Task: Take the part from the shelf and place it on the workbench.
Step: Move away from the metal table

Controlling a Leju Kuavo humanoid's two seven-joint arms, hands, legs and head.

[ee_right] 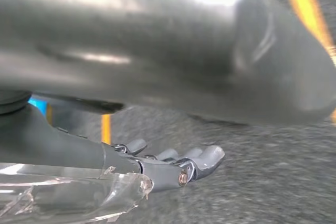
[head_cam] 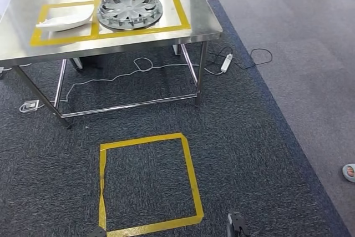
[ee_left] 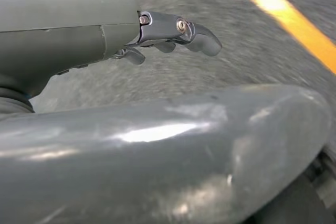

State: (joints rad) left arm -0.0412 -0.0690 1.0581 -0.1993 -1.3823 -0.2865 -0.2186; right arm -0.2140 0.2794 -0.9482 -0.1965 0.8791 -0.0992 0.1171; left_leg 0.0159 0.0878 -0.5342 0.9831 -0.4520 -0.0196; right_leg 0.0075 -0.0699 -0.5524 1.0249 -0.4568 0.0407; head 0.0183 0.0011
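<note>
Hubcap-like part (head_cam: 130,8) is the best candidate for the task's thing, though which piece the task means cannot be told; no shelf is seen. Starting at the left robot hand (ee_left: 174,35): its fingers reach out straight and slightly parted, holding nothing, above the grey carpet (head_cam: 251,154). The right robot hand (ee_right: 178,163) looks the same, fingers extended and empty, hanging low over the floor. Both arms seem to hang at rest because nothing is carried. Between them on the carpet lies a yellow tape square (head_cam: 146,184), likely a standing mark for the robot. Farther out stands the steel counter (head_cam: 201,18), where the silver part sits inside a taped frame near the right edge and a white curved piece (head_cam: 67,19) fills the smaller frame toward the left edge, each outline fixing a drop spot.
</note>
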